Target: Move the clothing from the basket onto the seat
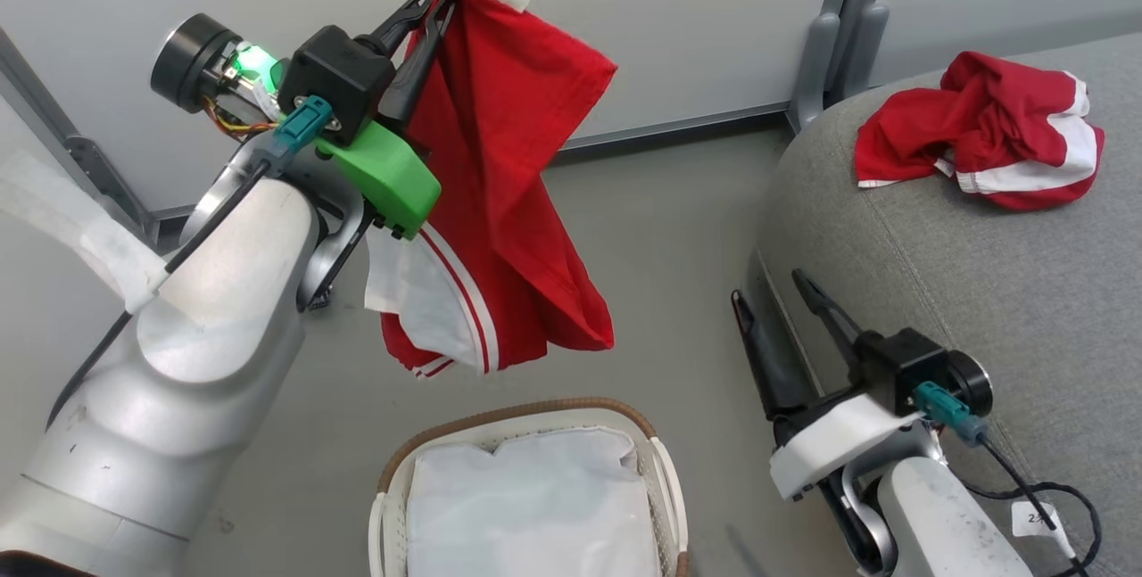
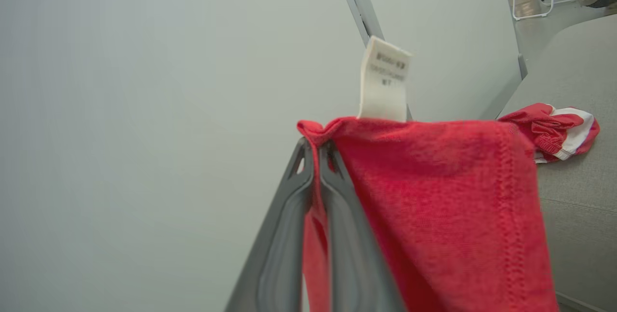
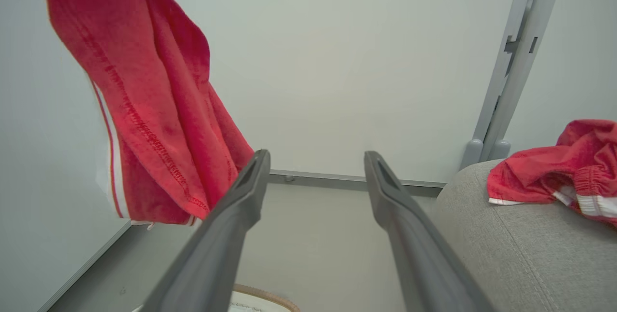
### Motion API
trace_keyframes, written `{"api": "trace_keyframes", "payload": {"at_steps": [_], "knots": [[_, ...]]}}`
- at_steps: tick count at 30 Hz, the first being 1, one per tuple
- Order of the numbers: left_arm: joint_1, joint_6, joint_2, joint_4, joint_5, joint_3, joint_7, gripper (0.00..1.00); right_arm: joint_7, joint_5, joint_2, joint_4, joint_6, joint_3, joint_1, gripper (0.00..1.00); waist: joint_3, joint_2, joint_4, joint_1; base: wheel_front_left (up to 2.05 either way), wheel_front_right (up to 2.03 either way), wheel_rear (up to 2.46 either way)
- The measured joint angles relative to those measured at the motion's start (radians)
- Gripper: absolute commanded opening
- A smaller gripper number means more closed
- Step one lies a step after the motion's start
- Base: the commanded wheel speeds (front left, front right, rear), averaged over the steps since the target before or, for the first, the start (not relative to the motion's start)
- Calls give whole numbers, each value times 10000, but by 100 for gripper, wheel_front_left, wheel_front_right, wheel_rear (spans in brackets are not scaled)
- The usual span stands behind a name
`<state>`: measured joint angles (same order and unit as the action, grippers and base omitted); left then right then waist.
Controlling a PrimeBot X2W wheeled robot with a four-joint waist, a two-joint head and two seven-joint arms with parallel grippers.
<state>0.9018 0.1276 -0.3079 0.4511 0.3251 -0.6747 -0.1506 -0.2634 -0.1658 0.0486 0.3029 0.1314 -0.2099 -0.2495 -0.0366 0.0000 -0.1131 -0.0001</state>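
Left fingers (image 1: 417,55) clenched on the top hem of the red garment (image 1: 508,202); it hangs long axis vertical above the basket (image 1: 526,410); seat (image 1: 981,292) lies to the right, second garment (image 1: 981,127) on it; right fingers (image 1: 765,363) spread, empty, nearer the seat.

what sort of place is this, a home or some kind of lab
Most likely a lab or test bay staged as a laundry corner, not a home: bare pale partition panels held by grey metal posts, a grey seat and a small laundry basket on plain floor.
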Motion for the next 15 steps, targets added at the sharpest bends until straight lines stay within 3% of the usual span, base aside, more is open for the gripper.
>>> {"api": "trace_keyframes", "payload": {"at_steps": [15], "knots": [[661, 12, 500, 56, 182, -525, 173, 0, 0, 6, -2, 734, 0, -2186, -437, 100, 290, 0, 192, 0, 0, 0, 0]]}}
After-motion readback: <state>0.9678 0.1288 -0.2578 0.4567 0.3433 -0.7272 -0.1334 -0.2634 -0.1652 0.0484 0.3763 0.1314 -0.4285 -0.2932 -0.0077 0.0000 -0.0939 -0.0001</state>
